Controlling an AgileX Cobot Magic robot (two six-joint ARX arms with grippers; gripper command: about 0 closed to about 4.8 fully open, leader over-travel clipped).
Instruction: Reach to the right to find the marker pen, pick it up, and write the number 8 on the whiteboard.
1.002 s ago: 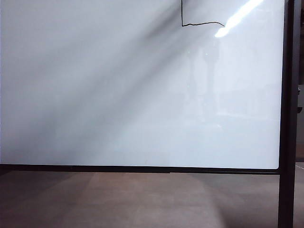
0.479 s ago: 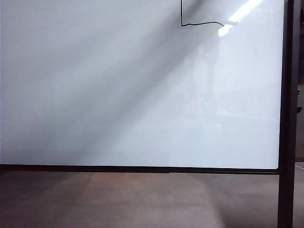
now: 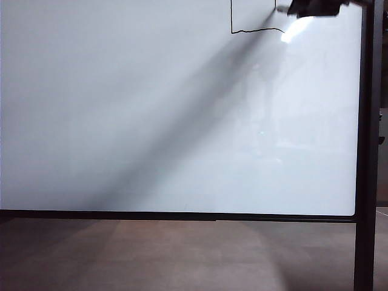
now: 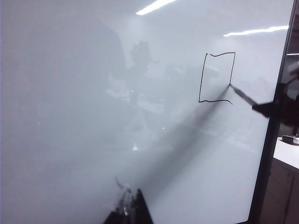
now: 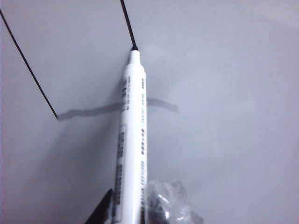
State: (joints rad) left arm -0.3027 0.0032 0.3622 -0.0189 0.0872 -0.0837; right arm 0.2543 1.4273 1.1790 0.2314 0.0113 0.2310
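Nearest the right wrist camera, the right tool [image 5: 128, 212] is clamped narrowly on the rear of the marker pen [image 5: 132, 135], its barrel running up to the dark tip, which touches the whiteboard [image 5: 224, 93] at the end of a drawn stroke. From the left wrist view, the left tool [image 4: 127, 211] hangs low in front of the board, only its tips showing; I cannot tell how far open it is, and it carries nothing visible. Farther off, the pen [image 4: 243, 97] slants in from the board's right edge to the right side of the number 8 [image 4: 217, 77], so far only one boxy loop with a wavy bottom line.

The risks, as I judge them: the grip sits far back on the barrel, so pressure at the tip could pivot or slip the pen in the tool. Too little pressure would break the line; too much could skid it. The second loop still needs drawing, and a misjudged start would leave the figure disjointed. The exterior view shows the right tool [image 3: 312, 7] near the dark frame [image 3: 367, 121], which it could clip
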